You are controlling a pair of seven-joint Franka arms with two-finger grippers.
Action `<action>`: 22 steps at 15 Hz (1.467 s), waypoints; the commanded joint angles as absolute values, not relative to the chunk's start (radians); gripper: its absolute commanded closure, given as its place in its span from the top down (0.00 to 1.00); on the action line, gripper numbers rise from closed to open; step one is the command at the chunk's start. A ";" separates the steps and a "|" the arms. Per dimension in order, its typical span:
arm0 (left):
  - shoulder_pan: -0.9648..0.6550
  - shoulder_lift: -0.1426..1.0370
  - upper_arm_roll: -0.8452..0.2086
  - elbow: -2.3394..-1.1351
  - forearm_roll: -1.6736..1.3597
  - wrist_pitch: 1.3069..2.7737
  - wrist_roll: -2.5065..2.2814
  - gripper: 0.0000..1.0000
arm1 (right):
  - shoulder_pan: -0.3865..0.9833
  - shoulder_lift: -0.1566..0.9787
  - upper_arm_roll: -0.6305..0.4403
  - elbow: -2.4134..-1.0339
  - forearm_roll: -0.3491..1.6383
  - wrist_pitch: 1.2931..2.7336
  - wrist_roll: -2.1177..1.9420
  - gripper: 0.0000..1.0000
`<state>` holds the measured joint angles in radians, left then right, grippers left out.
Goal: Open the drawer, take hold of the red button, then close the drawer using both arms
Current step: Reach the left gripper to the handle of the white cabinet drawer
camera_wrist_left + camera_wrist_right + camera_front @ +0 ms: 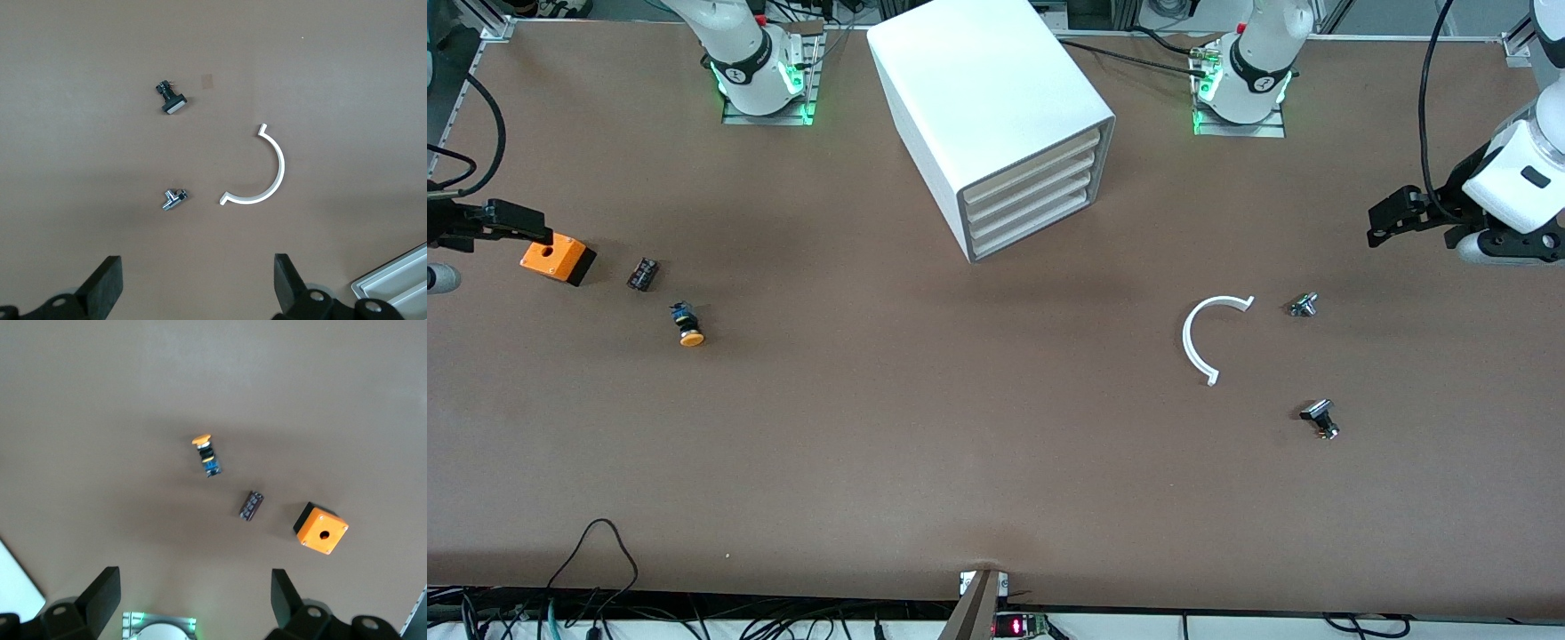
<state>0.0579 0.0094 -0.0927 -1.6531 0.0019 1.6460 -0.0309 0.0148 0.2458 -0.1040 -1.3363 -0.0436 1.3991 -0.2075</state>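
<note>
Front view first: the white box cabinet [996, 124] with four slat fronts stands on the brown table [960, 444], between the two arm bases. Every drawer [1032, 191] looks pushed in. No red-capped button shows anywhere, so I think it hides inside. The left gripper [1383, 227] hangs over the table at the left arm's end. The right gripper [534, 233] hangs high above the table, on the side of the orange box with a hole [558, 259]. Nearby lie a small dark block [642, 273] and an orange-capped button [687, 325]. That orange one could be grabbed by mistake, since it looks so much like the red one. The drawer fronts have no handle, so fingers could slip, or pull the wrong slat. A hard tug could also slide the whole cabinet.

Left wrist view: the left gripper's black fingers [107, 283] stand wide apart, holding nothing. Below lie a white curved plastic strip [263, 170], a small silver part [175, 198] and a black part with a pale cap [171, 100].

Right wrist view: the right gripper's fingers [103, 593] stand wide apart too, empty.

Around the table edges run black cables [596, 551] and metal frame bars [494, 27].
</note>
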 commanded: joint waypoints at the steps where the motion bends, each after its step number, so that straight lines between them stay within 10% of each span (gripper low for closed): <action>1: 0.066 0.008 -0.100 -1.649 0.000 1.640 -0.014 1.00 | -0.002 0.241 -0.098 -1.335 -0.066 1.419 -0.215 1.00; 22: 0.063 0.084 -0.103 -1.632 0.002 1.612 -0.020 1.00 | 0.008 0.153 -0.086 -1.462 -0.068 1.508 -0.066 1.00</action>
<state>0.0577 0.0503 -0.1019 -1.6523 0.0017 1.6433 -0.0310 0.0070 0.1726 -0.0956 -1.4443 -0.0634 1.4987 -0.0933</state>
